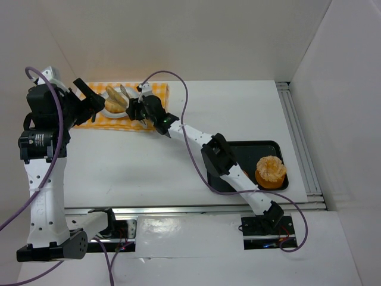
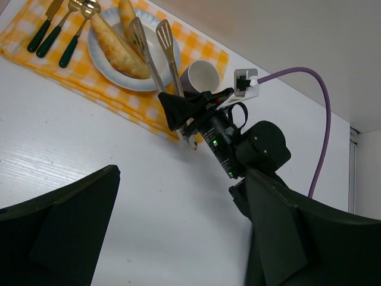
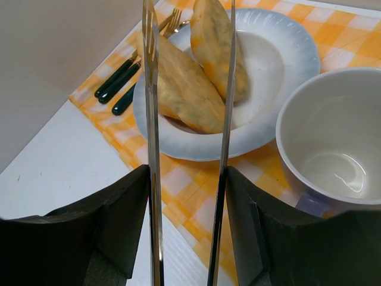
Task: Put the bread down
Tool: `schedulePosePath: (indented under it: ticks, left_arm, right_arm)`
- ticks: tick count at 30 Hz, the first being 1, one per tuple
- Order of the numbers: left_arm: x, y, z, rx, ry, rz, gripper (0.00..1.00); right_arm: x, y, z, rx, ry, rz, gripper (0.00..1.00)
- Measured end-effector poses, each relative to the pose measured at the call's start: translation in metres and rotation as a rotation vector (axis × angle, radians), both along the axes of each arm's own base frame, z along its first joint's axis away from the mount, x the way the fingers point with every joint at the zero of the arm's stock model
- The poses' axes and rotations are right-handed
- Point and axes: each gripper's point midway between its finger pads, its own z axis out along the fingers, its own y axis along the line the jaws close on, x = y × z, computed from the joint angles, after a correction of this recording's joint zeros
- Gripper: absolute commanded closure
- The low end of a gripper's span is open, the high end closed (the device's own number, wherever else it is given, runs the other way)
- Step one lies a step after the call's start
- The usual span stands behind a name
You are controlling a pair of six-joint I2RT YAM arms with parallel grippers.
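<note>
The left hand (image 1: 90,100) hangs spread wide above the tabletop (image 2: 89,137). Beside it, two bread rolls (image 3: 184,89) lie side by side on a white plate (image 3: 280,53). From the right, the outstretched right hand (image 1: 146,110) pinches metal tongs (image 3: 152,149), whose tips stand apart over the rolls.

beside the plate (image 3: 280,53), the mug (image 3: 333,137) is cut off at the edge; my tongs (image 3: 152,131) hide strips of the bread (image 3: 184,89).

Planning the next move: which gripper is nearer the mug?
Right. The right gripper, holding tongs, is beside the mug; the left gripper is across the plate from it.
</note>
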Motion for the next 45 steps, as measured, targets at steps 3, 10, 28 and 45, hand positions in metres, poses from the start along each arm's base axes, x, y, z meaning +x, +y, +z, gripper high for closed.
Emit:
schedulePosePath:
  ticks: [3, 10, 28, 45]
  left_arm:
    - [0.0, 0.0, 0.0, 0.0, 0.0, 0.0, 0.0]
    - [0.002, 0.0, 0.004, -0.001, -0.002, -0.001, 0.0]
    - [0.0, -0.002, 0.017, -0.012, -0.037, -0.021, 0.0]
    - [0.015, -0.011, -0.01, -0.044, 0.017, -0.073, 0.0]
  right_arm:
    - [-0.008, 0.003, 0.001, -0.002, 0.015, 0.031, 0.4]
    - [-0.069, 0.016, 0.065, -0.02, -0.021, 0.098, 0.4]
    - [-0.181, -0.273, 0.117, -0.157, 0.176, -0.311, 0.44]
    - [-0.279, -0.381, 0.068, -0.193, 0.494, -0.491, 0.45]
